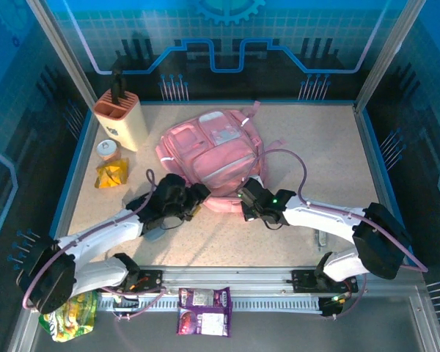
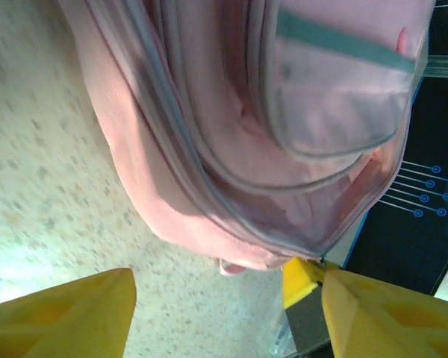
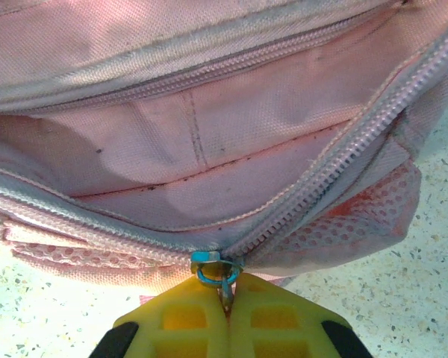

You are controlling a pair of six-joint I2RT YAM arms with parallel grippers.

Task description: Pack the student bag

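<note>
The student bag (image 1: 213, 154) is a large pink backpack lying flat mid-table. Its near edge shows in the left wrist view as soft pink fabric (image 2: 246, 134). My right gripper (image 1: 247, 203) is at the bag's near edge and is shut (image 3: 228, 307) on the metal zipper pull hanging from a teal slider (image 3: 209, 265). The zipper stands parted above it and shows the pink lining (image 3: 209, 171). My left gripper (image 1: 194, 202) sits just left of it, open. Its yellow fingers (image 2: 60, 313) stand wide apart over bare table, with nothing between them.
A peach holder (image 1: 121, 117) with a dark tool stands at the back left. A small cup (image 1: 108, 150) and a yellow packet (image 1: 111, 174) lie near it. A purple packet (image 1: 204, 312) and a green-yellow packet (image 1: 70, 315) lie in front of the arm bases.
</note>
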